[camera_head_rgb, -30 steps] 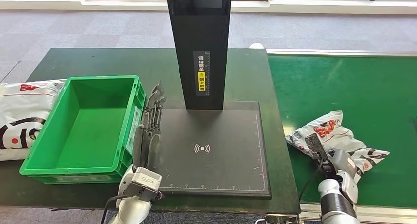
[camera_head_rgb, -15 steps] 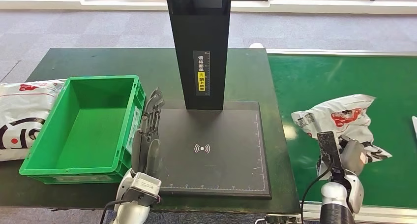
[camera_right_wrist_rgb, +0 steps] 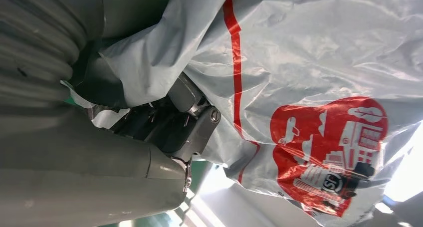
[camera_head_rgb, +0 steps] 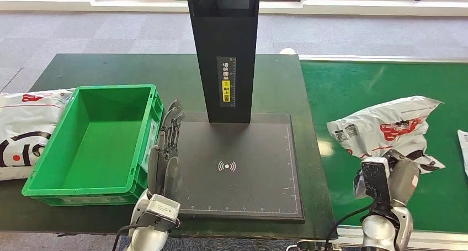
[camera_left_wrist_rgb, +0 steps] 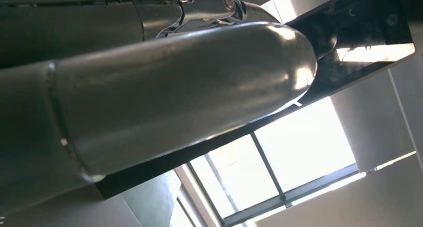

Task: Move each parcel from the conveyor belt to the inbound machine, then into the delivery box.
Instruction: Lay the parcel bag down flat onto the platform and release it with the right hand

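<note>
Gripped by the right hand (camera_head_rgb: 398,176) at the lower right of the head frame, a white parcel (camera_head_rgb: 386,129) with red print is held raised above the green conveyor belt (camera_head_rgb: 381,85). In the right wrist view the crumpled plastic of the parcel (camera_right_wrist_rgb: 309,87) is seen pressed against the hand (camera_right_wrist_rgb: 169,122). The left hand (camera_head_rgb: 168,143) is seen at lower centre-left, fingers extended and apart, with nothing held, between the green delivery box (camera_head_rgb: 99,140) and the black inbound machine (camera_head_rgb: 243,168) on the dark surface (camera_head_rgb: 138,69). Another white parcel (camera_head_rgb: 22,129) is seen at the left edge, beside the box.
</note>
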`<state>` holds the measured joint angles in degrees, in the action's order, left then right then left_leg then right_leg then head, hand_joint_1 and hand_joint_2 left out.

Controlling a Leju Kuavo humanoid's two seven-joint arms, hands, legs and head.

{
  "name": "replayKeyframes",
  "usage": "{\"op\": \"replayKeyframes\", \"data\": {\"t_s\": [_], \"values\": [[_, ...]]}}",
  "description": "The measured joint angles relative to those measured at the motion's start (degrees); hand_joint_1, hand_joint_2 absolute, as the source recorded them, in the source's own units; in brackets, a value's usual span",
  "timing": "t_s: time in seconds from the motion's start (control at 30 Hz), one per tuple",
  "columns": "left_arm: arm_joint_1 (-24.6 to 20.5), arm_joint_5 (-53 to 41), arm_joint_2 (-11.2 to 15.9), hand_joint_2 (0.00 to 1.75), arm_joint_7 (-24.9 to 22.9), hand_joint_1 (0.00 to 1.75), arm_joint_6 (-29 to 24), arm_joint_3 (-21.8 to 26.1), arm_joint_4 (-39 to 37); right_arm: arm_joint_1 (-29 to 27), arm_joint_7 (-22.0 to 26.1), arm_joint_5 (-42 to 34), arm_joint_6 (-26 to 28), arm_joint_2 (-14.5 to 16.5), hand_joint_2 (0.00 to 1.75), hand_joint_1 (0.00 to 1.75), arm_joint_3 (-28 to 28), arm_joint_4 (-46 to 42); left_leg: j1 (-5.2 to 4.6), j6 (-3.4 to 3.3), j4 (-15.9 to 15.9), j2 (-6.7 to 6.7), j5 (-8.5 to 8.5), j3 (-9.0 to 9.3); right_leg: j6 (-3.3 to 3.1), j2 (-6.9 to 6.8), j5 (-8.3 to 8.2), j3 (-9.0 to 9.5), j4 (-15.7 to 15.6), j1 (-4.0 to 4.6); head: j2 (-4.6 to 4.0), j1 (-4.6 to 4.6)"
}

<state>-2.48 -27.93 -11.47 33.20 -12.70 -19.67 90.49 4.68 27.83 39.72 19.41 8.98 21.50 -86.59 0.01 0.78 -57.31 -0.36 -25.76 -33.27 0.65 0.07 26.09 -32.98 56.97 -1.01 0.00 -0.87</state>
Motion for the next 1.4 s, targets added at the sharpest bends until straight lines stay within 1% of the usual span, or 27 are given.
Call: {"op": "replayKeyframes", "data": {"t_s": [0.13, 0.2, 0.23, 0.27, 0.33, 0.37, 0.43, 0.57, 0.63, 0.77, 0.8, 0.9, 0.93, 1.07, 1.23, 1.37, 1.4], "values": [[-0.1, 0.0, 0.0, 0.0, 0.0, 0.0, 0.1, 0.0, 0.0, 0.0, 0.3, -0.1, -0.4, 0.1, 1.75, 1.75, -0.2, -0.2, 0.0, 0.0, 0.0, 0.0, 0.0, 0.0, 0.0, 0.0, 0.0, 0.0, 0.0, 0.0, 0.0, 0.0], [-0.6, 0.2, 0.0, 0.87, 0.0, 0.0, 0.6, 0.0, -0.4, 0.1, 1.4, -0.1, -2.3, 0.5, 1.75, 1.75, -1.7, -0.6, 0.01, 0.01, 0.0, 0.03, 0.01, -0.02, -0.01, 0.02, -0.01, 0.0, 0.0, 0.02, 0.0, 0.0], [-1.5, 0.7, -0.1, 1.31, 0.0, 0.0, 1.2, -0.1, -0.9, 0.6, 1.7, 0.3, -3.6, 1.1, 1.75, 1.75, -4.4, -0.7, 0.02, 0.03, 0.0, 0.07, 0.02, 0.0, -0.02, 0.06, -0.02, -0.01, 0.0, 0.02, 0.0, -0.01], [-3.3, 2.2, -0.4, 1.75, 0.6, 0.0, 1.8, -0.1, -2.1, 2.3, 1.3, 0.5, -4.1, 2.3, 1.75, 1.75, -10.9, 1.1, 0.05, 0.08, 0.0, 0.09, 0.09, 0.01, -0.06, 0.08, -0.05, -0.04, 0.1, 0.04, 0.0, -0.01], [-6.6, 5.3, -1.0, 1.75, 1.7, 0.0, 2.7, -0.2, -4.7, 6.0, -0.1, 0.4, -3.0, 4.3, 1.75, 1.75, -24.4, 6.0, 0.09, 0.19, 0.0, 0.08, 0.22, 0.04, -0.13, 0.1, -0.1, -0.1, 0.1, 0.07, 0.0, -0.02], [-7.8, 6.6, -1.2, 1.75, 2.4, 0.0, 2.8, -0.3, -5.7, 7.6, -0.8, -0.4, -2.0, 4.9, 1.75, 1.75, -29.8, 8.7, 0.11, 0.23, 0.0, 0.04, 0.28, 0.02, -0.15, 0.08, -0.12, -0.12, 0.2, 0.08, 0.0, -0.02], [-8.5, 8.0, -1.2, 1.75, 2.9, 0.0, 2.6, -0.3, -6.3, 8.7, -1.6, -1.4, -2.0, 5.0, 1.75, 1.75, -33.5, 11.1, 0.11, 0.24, 0.0, 0.02, 0.28, -0.01, -0.16, 0.07, -0.12, -0.14, 0.2, 0.08, 0.0, -0.02], [-9.5, 11.3, -1.2, 1.75, 4.3, 0.0, 1.0, -0.3, -7.8, 11.3, -3.4, -1.9, -4.1, 5.3, 1.75, 1.75, -39.0, 17.6, 0.1, 0.24, 0.0, 0.05, 0.27, -0.06, -0.16, 0.12, -0.13, -0.2, 0.2, 0.08, 0.0, -0.02], [-9.6, 11.8, -1.2, 1.75, 4.6, 0.0, 0.3, -0.3, -8.1, 12.8, -4.3, -2.1, -5.2, 5.6, 1.75, 1.75, -40.6, 21.0, 0.1, 0.24, 0.0, 0.01, 0.27, -0.08, -0.16, 0.07, -0.13, -0.21, 0.2, 0.08, 0.0, -0.02], [-9.1, 12.4, -1.0, 1.75, 4.8, 0.0, -0.5, -0.3, -8.2, 15.5, -6.4, -2.1, -7.4, 5.8, 1.75, 1.75, -42.0, 27.3, 0.1, 0.24, 0.0, -0.02, 0.28, -0.09, -0.16, 0.04, -0.13, -0.22, 0.2, 0.08, 0.0, -0.02], [-9.0, 12.5, -0.9, 1.75, 4.8, 0.0, -0.6, -0.3, -8.2, 16.0, -7.0, -1.7, -7.9, 5.8, 1.75, 1.54, -42.3, 28.5, 0.1, 0.24, 0.0, -0.02, 0.28, -0.09, -0.16, 0.04, -0.13, -0.22, 0.2, 0.08, 0.0, -0.02], [-9.0, 12.7, -0.9, 1.75, 4.7, 0.0, -0.7, -0.3, -8.2, 17.4, -8.7, -0.3, -9.1, 5.7, 1.75, 0.29, -43.3, 32.2, 0.1, 0.24, 0.0, -0.01, 0.27, -0.1, -0.16, 0.05, -0.13, -0.24, 0.2, 0.08, 0.0, -0.02], [-9.0, 12.7, -0.9, 1.75, 4.6, 0.0, -0.7, -0.3, -8.1, 17.9, -9.3, 0.3, -9.4, 5.7, 1.75, 0.09, -43.7, 33.5, 0.1, 0.24, 0.0, -0.01, 0.27, -0.1, -0.16, 0.05, -0.13, -0.24, 0.2, 0.08, 0.0, -0.02], [-9.0, 12.8, -0.9, 1.75, 3.9, 0.0, -0.4, -0.3, -8.1, 18.8, -11.5, 3.0, -10.0, 5.5, 1.75, 0.09, -44.9, 36.7, 0.1, 0.24, 0.0, -0.02, 0.27, -0.1, -0.16, 0.04, -0.13, -0.25, 0.2, 0.08, 0.0, -0.02], [-9.0, 12.8, -0.9, 1.75, 3.6, 0.0, -0.2, -0.3, -8.0, 18.9, -12.0, 3.8, -10.0, 5.2, 1.75, 0.09, -45.8, 38.3, 0.1, 0.24, 0.0, -0.01, 0.27, -0.11, -0.16, 0.05, -0.13, -0.27, 0.2, 0.08, 0.0, -0.02], [-9.0, 12.8, -0.9, 1.75, 3.6, 0.0, -0.2, -0.3, -7.9, 18.9, -12.2, 4.0, -10.0, 5.2, 1.75, 0.0, -46.0, 38.8, 0.1, 0.24, 0.0, 0.0, 0.27, -0.11, -0.16, 0.05, -0.13, -0.27, 0.2, 0.08, 0.0, -0.02], [-9.0, 12.8, -0.9, 1.75, 3.6, 0.0, -0.1, -0.3, -7.9, 18.9, -12.3, 4.1, -10.0, 5.2, 1.75, 0.0, -46.0, 38.9, 0.1, 0.24, 0.0, 0.0, 0.27, -0.11, -0.16, 0.05, -0.13, -0.27, 0.2, 0.08, 0.0, -0.02]]}}
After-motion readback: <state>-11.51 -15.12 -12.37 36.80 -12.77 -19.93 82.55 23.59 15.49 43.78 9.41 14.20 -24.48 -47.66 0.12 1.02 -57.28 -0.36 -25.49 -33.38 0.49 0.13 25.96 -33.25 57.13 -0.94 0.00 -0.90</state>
